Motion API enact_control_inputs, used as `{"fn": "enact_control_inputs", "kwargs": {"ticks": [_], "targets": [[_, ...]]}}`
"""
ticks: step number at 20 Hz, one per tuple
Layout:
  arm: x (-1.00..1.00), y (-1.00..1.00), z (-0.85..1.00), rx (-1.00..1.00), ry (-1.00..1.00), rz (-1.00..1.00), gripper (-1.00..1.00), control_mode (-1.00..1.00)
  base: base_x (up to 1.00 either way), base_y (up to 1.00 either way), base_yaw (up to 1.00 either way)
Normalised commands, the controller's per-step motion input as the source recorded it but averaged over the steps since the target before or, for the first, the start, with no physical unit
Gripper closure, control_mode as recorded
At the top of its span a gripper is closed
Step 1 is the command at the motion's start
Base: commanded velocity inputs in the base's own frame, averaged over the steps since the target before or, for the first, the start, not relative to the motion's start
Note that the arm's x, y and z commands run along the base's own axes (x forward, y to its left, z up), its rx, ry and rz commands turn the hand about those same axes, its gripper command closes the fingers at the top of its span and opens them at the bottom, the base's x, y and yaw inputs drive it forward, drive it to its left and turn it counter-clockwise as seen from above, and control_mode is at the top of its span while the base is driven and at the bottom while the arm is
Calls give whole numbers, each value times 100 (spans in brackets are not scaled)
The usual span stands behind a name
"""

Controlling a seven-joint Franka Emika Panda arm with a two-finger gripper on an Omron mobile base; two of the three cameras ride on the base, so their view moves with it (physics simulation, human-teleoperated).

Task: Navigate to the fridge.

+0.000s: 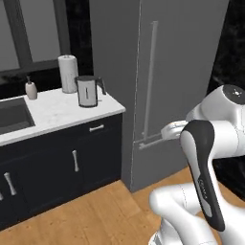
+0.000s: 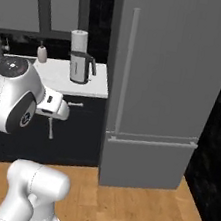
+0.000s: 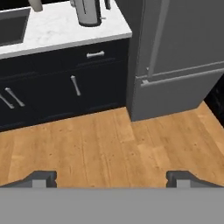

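Note:
The fridge (image 1: 177,72) is a tall matte grey appliance standing right of the counter, with a long vertical bar handle and a lower drawer handle. In the right base view the fridge (image 2: 168,81) rises well above the counter, and in the hand view the fridge (image 3: 179,57) sits at the upper right. My gripper (image 3: 112,178) hangs over the wooden floor in front of it, open, with nothing between its fingertips (image 3: 43,177). The folded arm stands between the base and the fridge.
A white marble counter (image 1: 52,112) over dark navy cabinets (image 1: 72,162) runs left of the fridge. On it stand a steel kettle (image 1: 88,91), a paper towel roll (image 1: 68,72) and a soap bottle (image 1: 31,89). A sink (image 1: 12,117) is set in at the left. Wooden floor (image 3: 109,140) lies ahead.

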Motion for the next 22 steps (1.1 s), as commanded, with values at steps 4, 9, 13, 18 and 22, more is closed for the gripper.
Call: {"fn": "enact_control_inputs", "kwargs": {"ticks": [4, 9, 13, 18, 22], "targets": [[0, 0, 0, 0, 0, 0, -100, 100, 27, -100, 23], [0, 0, 0, 0, 0, 0, -100, 100, 66, -100, 27], [0, 0, 0, 0, 0, 0, -100, 100, 94, -100, 32], [0, 0, 0, 0, 0, 0, -100, 100, 100, -100, 23], [0, 0, 0, 0, 0, 0, -100, 100, 100, -94, 19]]}}
